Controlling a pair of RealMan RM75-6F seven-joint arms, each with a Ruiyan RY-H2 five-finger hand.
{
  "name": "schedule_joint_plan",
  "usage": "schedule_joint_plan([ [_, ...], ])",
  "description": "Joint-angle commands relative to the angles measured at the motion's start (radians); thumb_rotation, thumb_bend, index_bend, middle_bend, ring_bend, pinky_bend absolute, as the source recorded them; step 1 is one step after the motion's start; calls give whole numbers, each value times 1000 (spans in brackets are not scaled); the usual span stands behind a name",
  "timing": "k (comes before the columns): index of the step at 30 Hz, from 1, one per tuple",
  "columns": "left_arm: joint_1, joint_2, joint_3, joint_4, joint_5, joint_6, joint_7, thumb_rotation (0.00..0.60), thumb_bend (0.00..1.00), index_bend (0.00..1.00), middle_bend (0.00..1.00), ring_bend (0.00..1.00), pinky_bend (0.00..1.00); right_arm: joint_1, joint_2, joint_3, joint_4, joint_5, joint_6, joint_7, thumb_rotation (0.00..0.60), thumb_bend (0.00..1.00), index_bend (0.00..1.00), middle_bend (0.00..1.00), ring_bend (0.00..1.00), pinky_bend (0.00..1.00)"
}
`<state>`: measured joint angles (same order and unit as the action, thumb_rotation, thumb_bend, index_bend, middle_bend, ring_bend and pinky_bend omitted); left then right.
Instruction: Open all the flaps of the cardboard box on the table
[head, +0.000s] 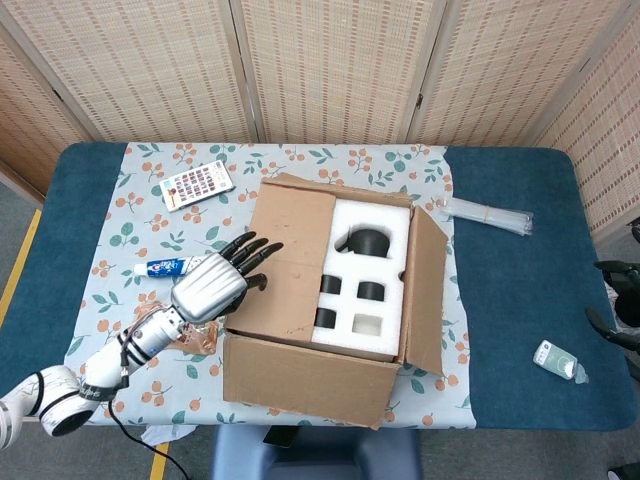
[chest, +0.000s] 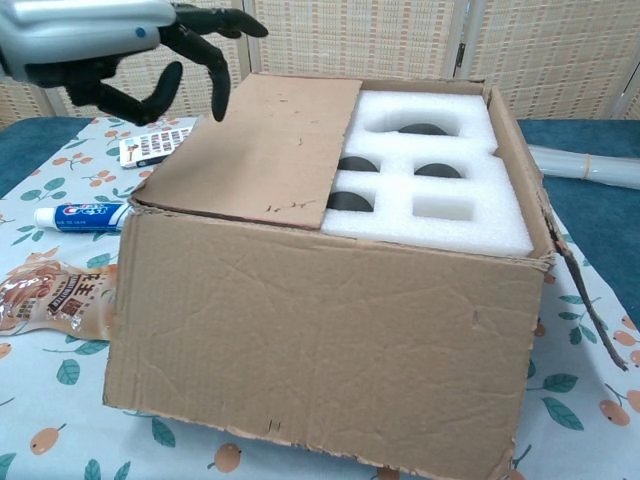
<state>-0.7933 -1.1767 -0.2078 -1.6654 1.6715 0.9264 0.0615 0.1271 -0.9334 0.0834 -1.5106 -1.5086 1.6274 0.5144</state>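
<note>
Our head view looks steeply down from above, taking in the whole tabletop (head: 520, 300) and the screen behind it. Our chest view sits low and close, facing forward at the cardboard box (chest: 330, 330). Both share that box and our left hand (head: 215, 282) beside it.

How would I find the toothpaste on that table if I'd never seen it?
Start at the big cardboard box in the middle of the flowered tablecloth. Look just left of it: the toothpaste lies flat between the calculator farther back and the orange snack pouch nearer the front. It is the only long, thin blue-and-white tube there.
</note>
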Motion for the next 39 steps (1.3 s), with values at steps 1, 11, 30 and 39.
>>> schedule_joint_plan([
  [1, -62, -27, -12, 42, -21, -64, -19, 600, 1000, 473, 5, 0, 0, -4, 6, 11, 24, 10, -16, 40, 600, 337, 279, 0, 0, 0],
  [11, -244, -100, -47, 117, -89, -243, -22, 600, 1000, 464, 2, 0, 0, 24, 7, 38, 63, 49, -113, 104, 600, 337, 279, 0, 0, 0],
  [30, -424, -251, -20, 279, -69, -274, -175, 600, 1000, 544, 2, 0, 0, 43, 4, 61, 104, 68, -191, 147, 600, 337, 279, 0, 0, 0],
  [39, -452, -277, 20, 370, -57, -259, -206, 600, 1000, 572, 15, 0, 0, 50, 4, 66, 112, 74, -221, 155, 600, 338, 279, 0, 0, 0],
])
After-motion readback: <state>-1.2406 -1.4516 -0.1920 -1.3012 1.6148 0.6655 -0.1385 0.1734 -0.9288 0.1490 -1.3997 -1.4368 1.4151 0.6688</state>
